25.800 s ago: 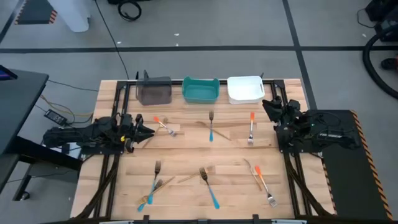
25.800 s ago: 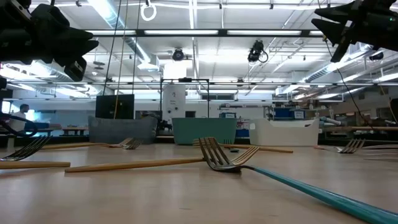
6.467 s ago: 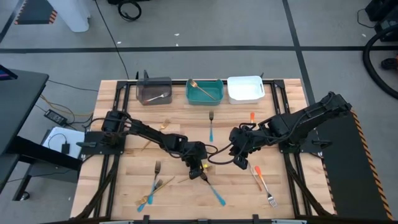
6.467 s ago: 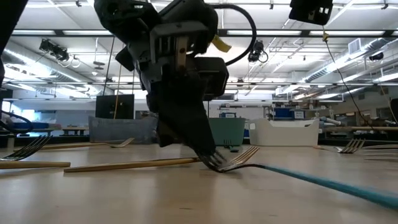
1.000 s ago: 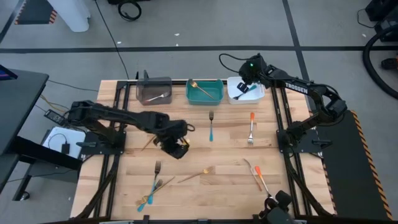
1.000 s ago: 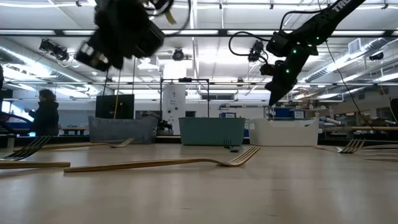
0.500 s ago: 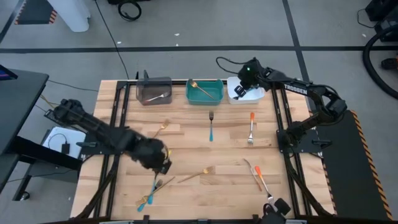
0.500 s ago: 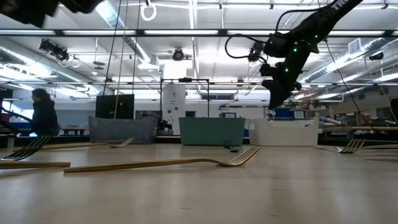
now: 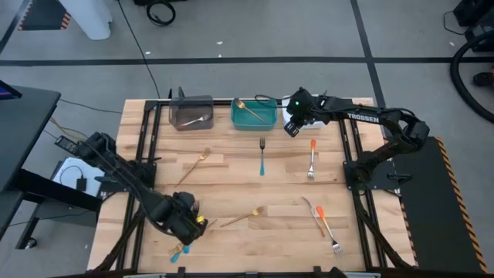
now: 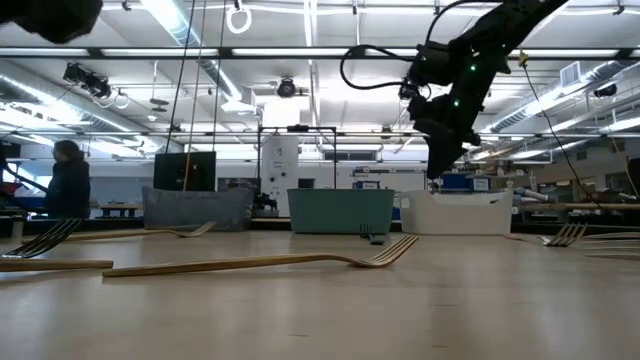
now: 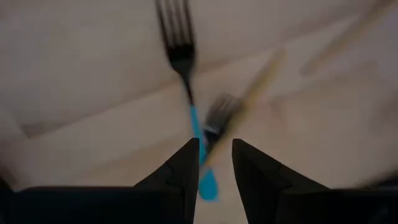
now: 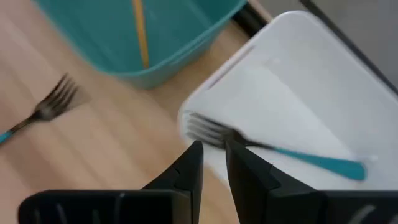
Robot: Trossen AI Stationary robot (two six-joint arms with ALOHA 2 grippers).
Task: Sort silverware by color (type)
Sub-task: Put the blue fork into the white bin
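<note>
Because these forks are thin, stiff metal lying flat on the wood, I'd guess they weigh little and slide easily, so a pinch across the narrow handle near its middle looks safest. The left gripper [image 9: 187,224] hangs low at the near left of the table [image 9: 231,179], fingers a little apart and empty, right above a blue-handled fork [image 11: 186,81] crossed by a gold fork [image 11: 239,109]; that overlap could make a clean pick awkward. The right gripper [image 9: 293,127] sits at the far side just by the white bin [image 12: 323,93], fingers slightly apart, holding nothing; a blue-handled fork in the bin [image 12: 273,149] already lies there. A gold piece [image 12: 140,31] rests in the teal bin [image 9: 255,113], and something silver lies in the grey bin [image 9: 190,113].

Loose on the wood are another blue fork [image 9: 262,157] at centre, two orange-handled forks [image 9: 312,158] on the right, and gold forks [image 9: 247,215] here and there.

The left arm covers most of the near-left pile from above, but my left wrist view shows the forks under it. Across the table top, a person [image 10: 68,180] stands far off in the room.
</note>
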